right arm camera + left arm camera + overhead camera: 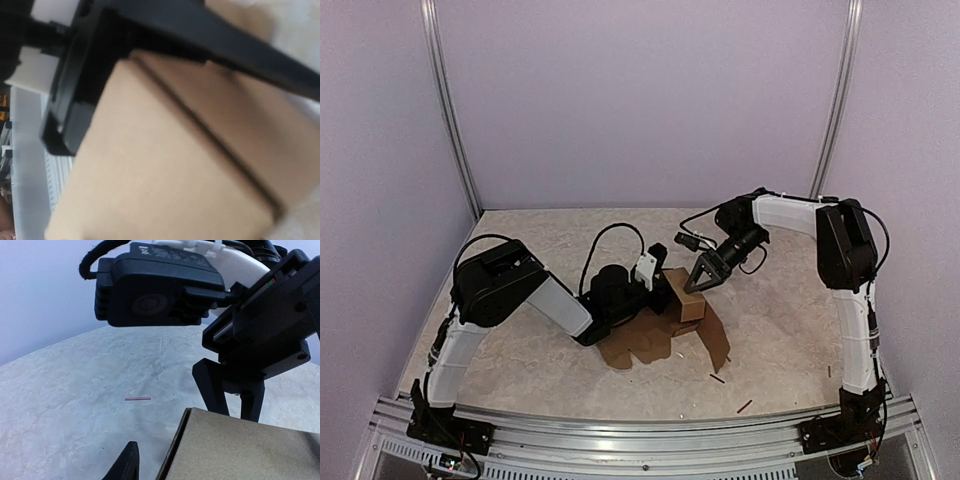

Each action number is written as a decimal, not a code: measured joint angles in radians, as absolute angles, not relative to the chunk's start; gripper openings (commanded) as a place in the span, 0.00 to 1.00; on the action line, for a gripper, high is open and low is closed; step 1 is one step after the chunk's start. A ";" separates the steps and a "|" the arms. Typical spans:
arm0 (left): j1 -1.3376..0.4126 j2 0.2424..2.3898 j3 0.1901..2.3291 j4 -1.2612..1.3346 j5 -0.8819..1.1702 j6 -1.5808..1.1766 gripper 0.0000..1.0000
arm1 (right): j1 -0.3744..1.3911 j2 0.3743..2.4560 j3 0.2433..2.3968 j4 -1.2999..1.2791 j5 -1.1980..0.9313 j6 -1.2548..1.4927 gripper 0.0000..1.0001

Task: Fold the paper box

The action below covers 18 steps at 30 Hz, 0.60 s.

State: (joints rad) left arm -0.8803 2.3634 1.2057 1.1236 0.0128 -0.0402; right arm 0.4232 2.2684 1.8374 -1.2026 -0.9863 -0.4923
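The paper box is brown cardboard, partly raised at the table's middle, with flat flaps spread toward the front. My left gripper comes at it from the left. In the left wrist view one of its fingers stands a little apart from the box's wall; the other is hidden behind the cardboard. My right gripper reaches in from the right, open, its fingers spread just over the box's far edge. The right wrist view is filled with blurred cardboard.
Two small dark sticks lie near the front right of the table. A thin red stick lies on the marbled top beyond the box. An aluminium rail runs along the near edge; plain walls enclose the other sides.
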 measured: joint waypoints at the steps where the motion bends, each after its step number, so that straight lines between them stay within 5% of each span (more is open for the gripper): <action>1: -0.880 2.363 1.209 1.117 0.015 -0.039 0.35 | 0.424 2.268 1.839 -1.208 -0.988 -0.494 0.76; 18: -0.865 2.363 1.210 1.057 0.065 -0.028 0.21 | 0.425 2.268 1.856 -1.223 -0.987 -0.504 0.75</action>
